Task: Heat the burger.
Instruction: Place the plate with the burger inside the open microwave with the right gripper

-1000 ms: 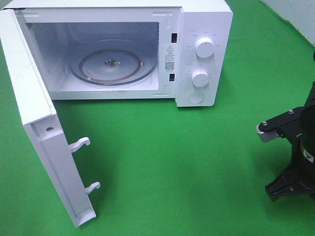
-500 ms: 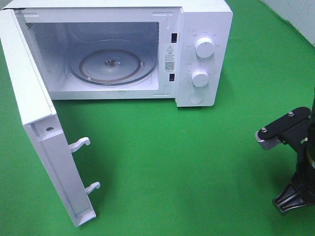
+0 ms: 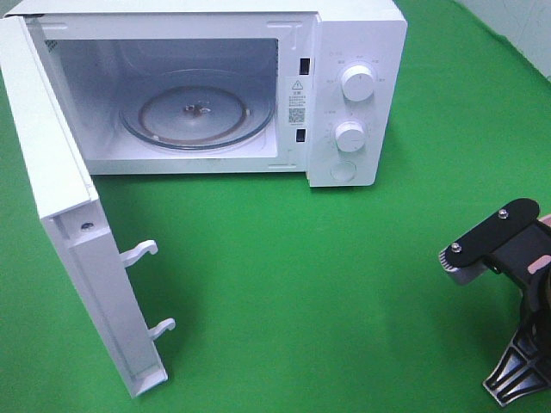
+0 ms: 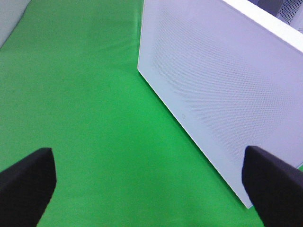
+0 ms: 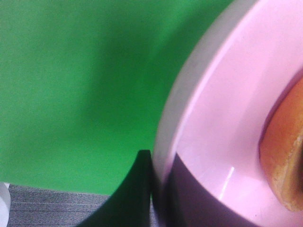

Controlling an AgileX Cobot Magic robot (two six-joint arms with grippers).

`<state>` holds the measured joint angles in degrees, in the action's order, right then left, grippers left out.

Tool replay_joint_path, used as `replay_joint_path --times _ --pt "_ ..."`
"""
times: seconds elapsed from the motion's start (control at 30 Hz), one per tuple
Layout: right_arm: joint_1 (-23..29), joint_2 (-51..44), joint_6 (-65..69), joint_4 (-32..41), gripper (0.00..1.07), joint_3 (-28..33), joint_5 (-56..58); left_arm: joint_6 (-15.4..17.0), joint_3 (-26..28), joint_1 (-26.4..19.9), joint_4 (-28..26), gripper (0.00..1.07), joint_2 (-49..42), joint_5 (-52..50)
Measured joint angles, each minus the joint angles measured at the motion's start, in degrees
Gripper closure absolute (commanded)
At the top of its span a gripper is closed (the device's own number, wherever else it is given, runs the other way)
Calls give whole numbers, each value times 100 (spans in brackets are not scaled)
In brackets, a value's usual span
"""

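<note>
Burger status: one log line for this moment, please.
door open | turntable empty | right gripper shut on plate | burger on plate | left gripper open

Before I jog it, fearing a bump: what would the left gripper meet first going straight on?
Likely the green cloth: the left gripper points at it, close beside the microwave door, though depth is unclear.

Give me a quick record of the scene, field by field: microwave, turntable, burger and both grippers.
microwave: white, at the back of the green cloth
door: swung wide open
turntable: glass, nothing on it
burger: on the pink plate, outside the microwave
right gripper: shut on the pink plate's rim
left gripper: open, empty, facing the door's outer side
task status: burger not yet inside
</note>
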<state>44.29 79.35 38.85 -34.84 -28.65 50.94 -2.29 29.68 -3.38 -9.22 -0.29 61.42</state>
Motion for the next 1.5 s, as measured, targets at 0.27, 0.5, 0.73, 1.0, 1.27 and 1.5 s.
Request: replay_joint_path --times 0.27,0.5,0.73,1.0,1.27,1.5 --pt "613 -69 0 17 107 6 0 0 0 0 0 7 0 0" --pt "945 -69 0 11 107 6 0 0 0 0 0 7 0 0" --pt "1409 -69 0 -29 107 6 0 0 0 0 0 7 0 0" --pt "1725 -69 6 -57 107 6 0 0 0 0 0 7 0 0" --pt "2068 -69 -407 -321 107 6 0 0 0 0 0 7 0 0" --pt "2068 -69 -447 -516 107 6 0 0 0 0 0 7 0 0"
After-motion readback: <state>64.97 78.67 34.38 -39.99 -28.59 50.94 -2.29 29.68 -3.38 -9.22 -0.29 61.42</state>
